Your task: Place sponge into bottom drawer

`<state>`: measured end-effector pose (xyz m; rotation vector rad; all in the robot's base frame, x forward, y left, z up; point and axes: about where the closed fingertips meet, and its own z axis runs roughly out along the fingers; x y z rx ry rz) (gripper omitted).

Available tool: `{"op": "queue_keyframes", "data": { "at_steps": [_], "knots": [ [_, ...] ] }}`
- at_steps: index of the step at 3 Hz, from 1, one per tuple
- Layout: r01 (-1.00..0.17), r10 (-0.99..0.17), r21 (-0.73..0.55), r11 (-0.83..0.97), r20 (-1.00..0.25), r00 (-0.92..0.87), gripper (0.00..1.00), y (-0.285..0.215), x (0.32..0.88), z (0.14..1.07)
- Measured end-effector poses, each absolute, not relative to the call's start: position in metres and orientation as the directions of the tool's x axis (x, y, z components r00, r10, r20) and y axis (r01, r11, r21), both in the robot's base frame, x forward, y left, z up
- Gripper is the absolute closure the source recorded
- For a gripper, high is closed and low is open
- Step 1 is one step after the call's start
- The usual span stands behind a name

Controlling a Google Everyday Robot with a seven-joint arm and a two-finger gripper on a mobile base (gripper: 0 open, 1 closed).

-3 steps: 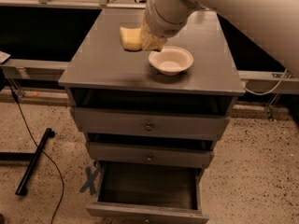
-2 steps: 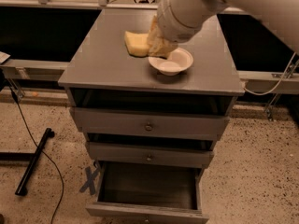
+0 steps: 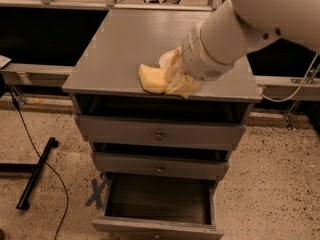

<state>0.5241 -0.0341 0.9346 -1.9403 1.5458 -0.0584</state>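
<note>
Camera view: a grey wooden cabinet top (image 3: 125, 44) fills the middle, with a metal rail running behind its back edge and dark space to either side. Below it, two drawers with small round knobs (image 3: 159, 135) are closed. The bottom drawer (image 3: 160, 204) stands pulled out, its inside bare and dark. The floor (image 3: 280, 184) is speckled stone. A black cable (image 3: 30, 144) trails across it on the left beside a black bar (image 3: 36, 173), and a taped X mark (image 3: 96, 193) lies just off the open drawer's left front corner.

A thick white arm (image 3: 235, 29) reaches in from the upper right corner. The gripper (image 3: 175, 81) sits at the front edge of the top, slightly right of centre, its pale fingers clenched on the sponge (image 3: 151, 79). The sponge juts out to their left, right at that front edge. Only a sliver of the white bowl (image 3: 165, 60) shows behind the gripper.

A moment earlier the gripper and sponge were further back, near the middle of the top, with the sponge left of the bowl, which was in plain sight. Both have since come forward, and the arm now covers most of the bowl. The cabinet and drawers have not moved.
</note>
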Motion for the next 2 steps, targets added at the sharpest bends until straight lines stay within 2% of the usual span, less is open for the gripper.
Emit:
{"op": "queue_keyframes", "data": {
  "at_steps": [1,2],
  "knots": [
    [-0.898,-0.885,-0.435,-0.074,-0.386,0.260,1.00,-0.020,0.517,0.870],
    [-0.907,-0.884,-0.421,-0.012,-0.420,0.206,1.00,-0.015,0.519,0.820]
  ]
}}
